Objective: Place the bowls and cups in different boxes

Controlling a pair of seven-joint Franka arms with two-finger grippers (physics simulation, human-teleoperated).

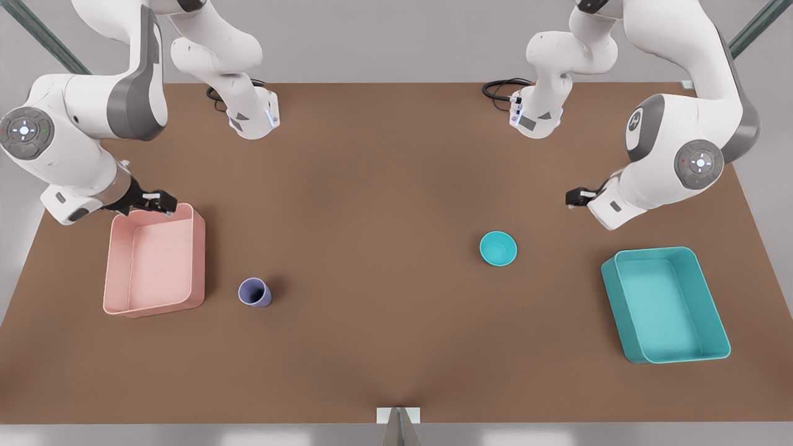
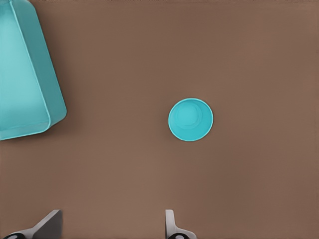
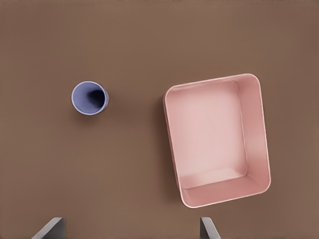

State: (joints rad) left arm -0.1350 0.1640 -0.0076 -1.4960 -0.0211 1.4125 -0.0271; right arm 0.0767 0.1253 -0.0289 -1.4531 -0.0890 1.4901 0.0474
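Nearest the front camera: lavender-blue cup point(image 1: 254, 292) upright on brown table point(image 1: 384, 204), just beside pale pink bin point(image 1: 155, 260). Teal bowl point(image 1: 498, 248) apart from teal bin point(image 1: 666, 305). Left gripper point(image 2: 112, 226) spread wide above bowl; right gripper point(image 3: 132, 229) wide above pink bin.

Brown table point(image 1: 384, 204), matte and evenly lit, soft shadows. Pale grey floor point(image 1: 396, 46) seen beyond the far edge. Diagonal teal-grey struts point(image 1: 43, 37) sit at both upper corners.

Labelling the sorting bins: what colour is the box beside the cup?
Pale pink box, clearest in the right wrist view, near the lavender cup.
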